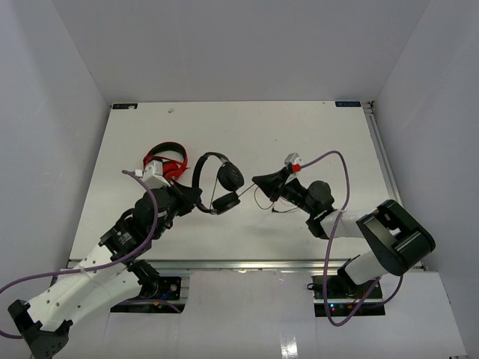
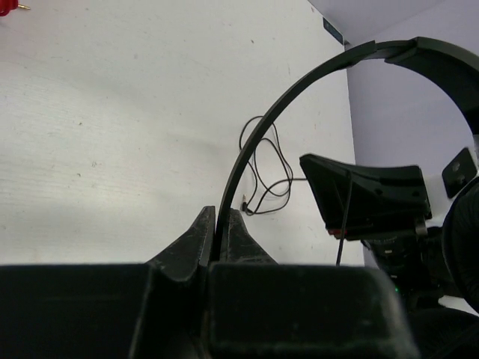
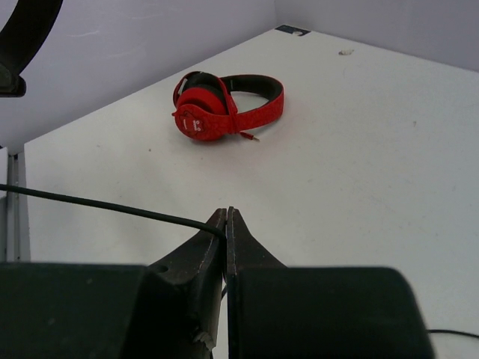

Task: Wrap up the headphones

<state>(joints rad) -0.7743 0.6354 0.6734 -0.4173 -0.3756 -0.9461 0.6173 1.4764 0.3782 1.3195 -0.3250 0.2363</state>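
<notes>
Top external view showed the small black on-ear headphones (image 1: 217,183) just beside the red-and-black padded headphones (image 1: 166,161), on that pair's right side, over the white tabletop (image 1: 314,134). Their thin black headband (image 1: 203,163) curved in a narrow arch. The two round black earcups (image 1: 230,177) sat close together at its ends, matte and plain. Whether the cups touched the table could not be told from above.

The left gripper (image 1: 197,202) lay on the near side of the red pair, clenched on the black set. In the left wrist view its two dark fingers were pressed together with the band clamped between them, and the band rose in a slim curve out of the tips.

The long thin dark cable (image 3: 97,203) ran away from the black headphones, farther right of the red pair. Part of it lay on the table in loose, uneven loops ending in a small plug. The right gripper (image 1: 259,181) stood well apart from the red pair, beyond the black set. In its own wrist view the fingers were closed tight on the cable — a single taut strand reached the tips from the left. The red pair rested flat on the table in the background, cups side by side.
</notes>
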